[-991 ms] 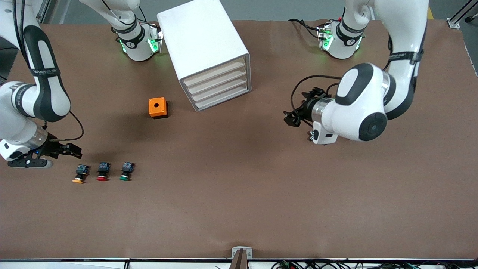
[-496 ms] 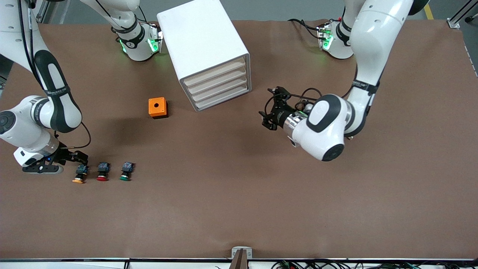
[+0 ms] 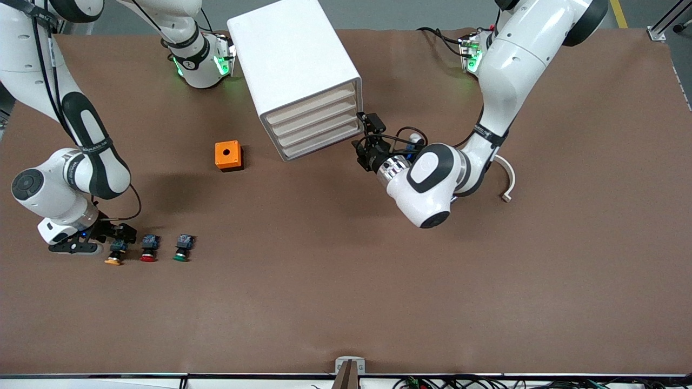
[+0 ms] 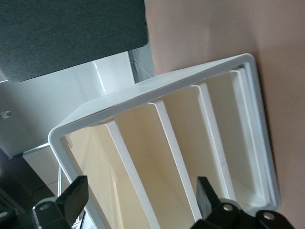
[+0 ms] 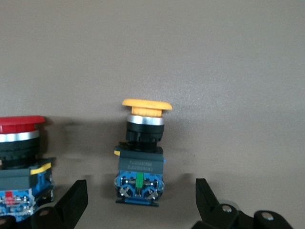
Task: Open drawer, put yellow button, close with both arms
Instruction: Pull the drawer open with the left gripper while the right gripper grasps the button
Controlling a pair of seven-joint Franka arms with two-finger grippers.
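1. Left tool (image 3: 366,141) sits right at the front of the white cabinet (image 3: 294,65), at the corner toward the left arm's end of the surface (image 3: 346,302), with its fingers (image 4: 71,200) spread wide and nothing between them.
2. Its wrist view looks straight into the cabinet's face: cream drawer fronts divided by white ribs, all flush inside the frame.
3. Topmost drawer (image 3: 311,106) is closed, level with the three below it.
4. Right tool (image 3: 116,236) is low over the surface at the right arm's end, fingers (image 5: 74,202) wide apart on either side of the blue rear block of the yellow button (image 3: 114,254).
5. From the right wrist view the fingers flank the yellow button (image 5: 141,152) without pressing it; small gaps show on both sides.
6. That button lies on its side on the surface, its yellow-orange cap pointing toward the front camera, black body and blue block toward the tool.
7. Red button (image 3: 148,248) lies just beside it, and the green button (image 3: 183,248) lies next along the same row, toward the left arm's end.
8. Orange box (image 3: 228,155) with a round hole in its top stands on the surface, farther from the front camera than the buttons, near the cabinet.
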